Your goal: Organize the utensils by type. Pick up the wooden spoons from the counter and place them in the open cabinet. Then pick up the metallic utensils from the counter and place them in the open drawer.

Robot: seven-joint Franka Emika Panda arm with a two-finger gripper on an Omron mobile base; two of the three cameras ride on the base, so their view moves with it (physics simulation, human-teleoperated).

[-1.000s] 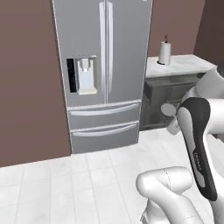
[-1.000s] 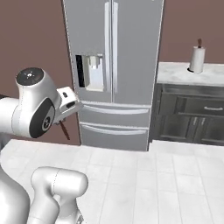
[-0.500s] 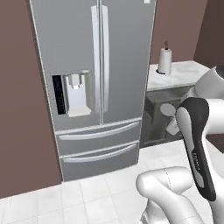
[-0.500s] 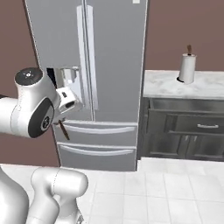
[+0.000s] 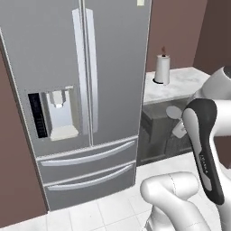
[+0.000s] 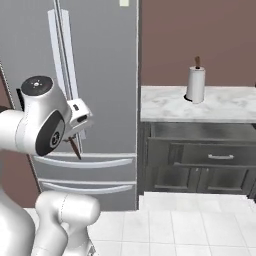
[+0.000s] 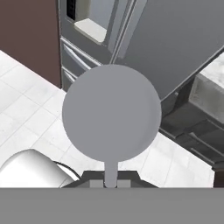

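My gripper (image 7: 110, 182) is shut on a metallic utensil with a round silver head (image 7: 111, 113) that stands straight out from the fingers. From the left the same round head (image 5: 173, 112) shows beside the arm, just above the gripper (image 5: 179, 129). From the right the gripper (image 6: 79, 133) hangs in front of the fridge, and the utensil's dark reddish-brown handle (image 6: 75, 148) pokes down out of it. The open drawer (image 6: 200, 133) of dark grey wood-grain juts out under the white marble counter (image 6: 225, 106), off to the gripper's right. The wooden spoon is out of view.
A tall steel fridge (image 5: 81, 90) with a dispenser (image 5: 58, 113) stands close ahead on the left. A paper towel roll (image 6: 196, 85) stands on the counter above the drawer. Dark cabinet fronts (image 6: 200, 175) sit below it. White tiled floor (image 6: 190, 225) lies in front.
The whole picture has shifted: the base has driven closer, so the fridge, counter and drawer look larger and nearer. The gripper still holds the round-headed utensil.
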